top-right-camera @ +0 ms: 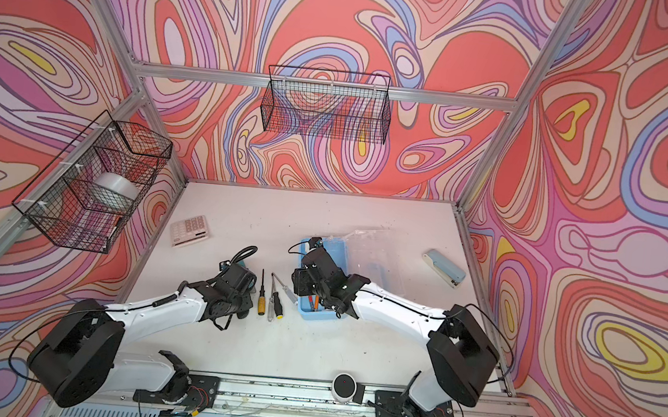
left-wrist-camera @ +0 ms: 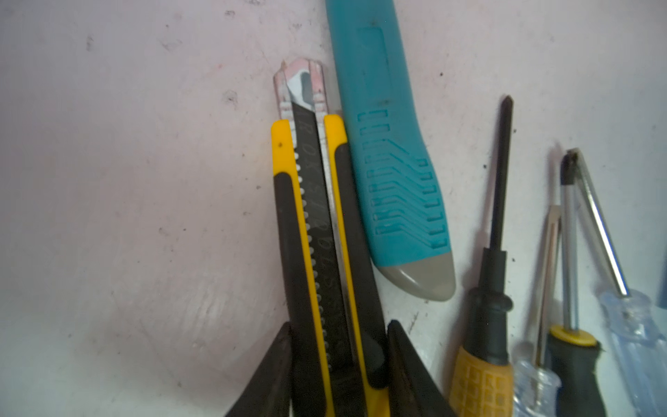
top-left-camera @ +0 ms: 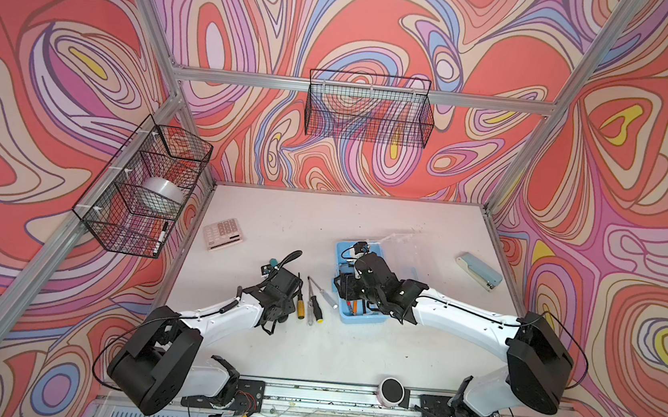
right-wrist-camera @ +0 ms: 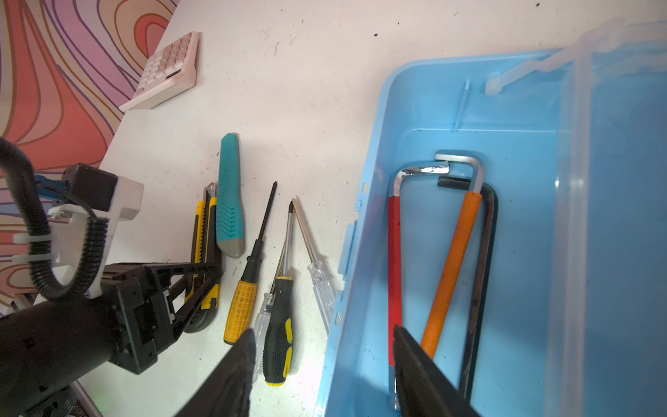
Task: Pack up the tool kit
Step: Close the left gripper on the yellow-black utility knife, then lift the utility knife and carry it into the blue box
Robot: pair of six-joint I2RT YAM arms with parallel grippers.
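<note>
The tool kit's light-blue case (right-wrist-camera: 393, 119) stands open on the bench (top-left-camera: 281, 213), right of centre, its clear lid (top-left-camera: 403, 251) folded out on the side away from the loose tools. The likeliest trouble is at the drop-off: the right gripper (right-wrist-camera: 323, 330) hangs low over the case with jaws spread and empty, one finger above the inside and one above the screwdrivers (right-wrist-camera: 278, 325), so a tool carried in from the left could strike it unless it clears off. The left gripper (left-wrist-camera: 339, 328) has its jaws clenched on the flanks of the yellow-black cutter (left-wrist-camera: 310, 216), which lies flat on the bench left of the screwdrivers. The grasp looks to be near the rear end, so I judge the long nose may droop or swivel on the lift. One finger appears to bear against the blade slider, which might shift under pressure. The teal cutter (left-wrist-camera: 389, 162) lies just beside it, perhaps touching, and could be dragged along, knocking the screwdrivers beside it. In the case lie a red-sleeved hex key (right-wrist-camera: 394, 270), an orange-sleeved hex key (right-wrist-camera: 451, 274) and a black hex key (right-wrist-camera: 483, 270), along one side, leaving room beside them. Farther out, the wire basket (top-left-camera: 120, 239) on the left wall holds a pale roll (top-left-camera: 160, 195) and a marker (top-left-camera: 161, 239); the basket on the back wall (top-left-camera: 368, 117) shows nothing inside.
</note>
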